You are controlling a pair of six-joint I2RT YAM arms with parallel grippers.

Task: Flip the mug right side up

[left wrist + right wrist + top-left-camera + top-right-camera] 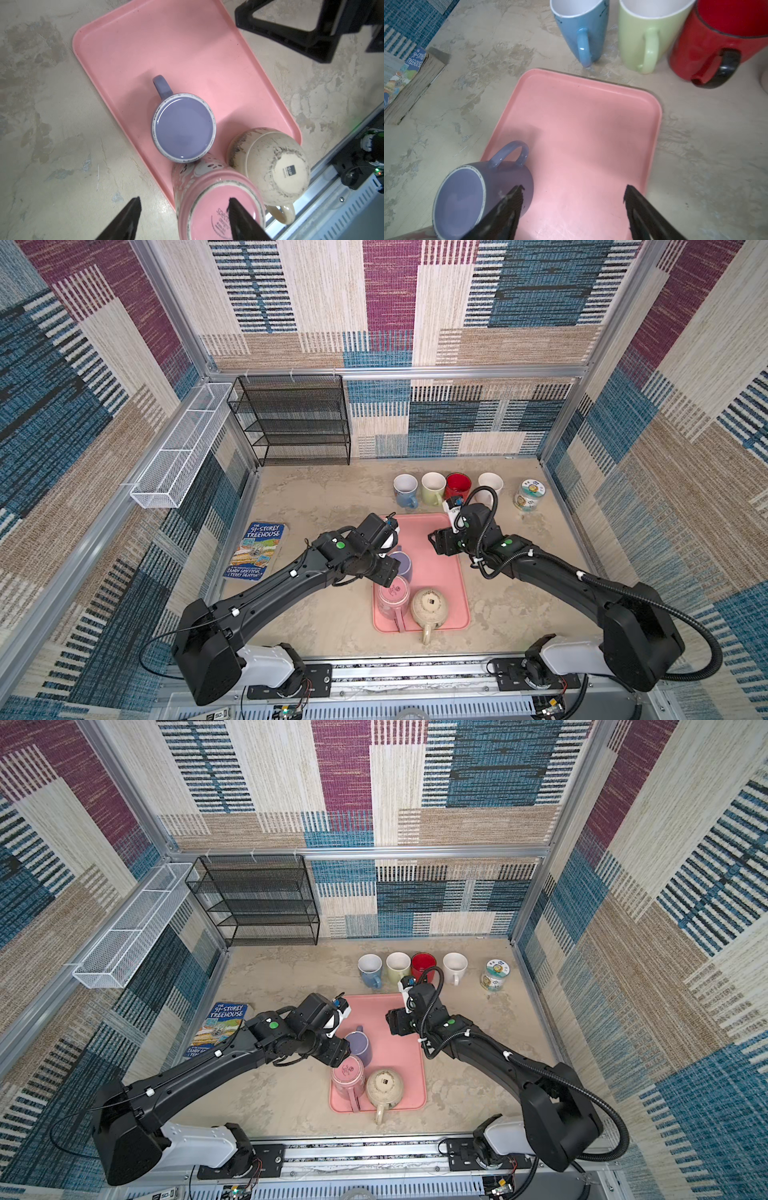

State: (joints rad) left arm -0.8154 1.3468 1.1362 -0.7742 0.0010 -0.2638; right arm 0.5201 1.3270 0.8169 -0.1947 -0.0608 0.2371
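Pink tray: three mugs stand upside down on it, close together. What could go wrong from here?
1. The pink mug, purple mug and cream mug crowd together on the tray; the open left gripper, closing on one, may knock a neighbour over.
2. The cream mug's handle sticks out past the tray's edge, so a push could tip it off the rim.
3. The right gripper hangs open over the same tray; the two arms might collide.

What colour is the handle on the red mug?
The handle: black outside, red inside; clearest in right wrist view.
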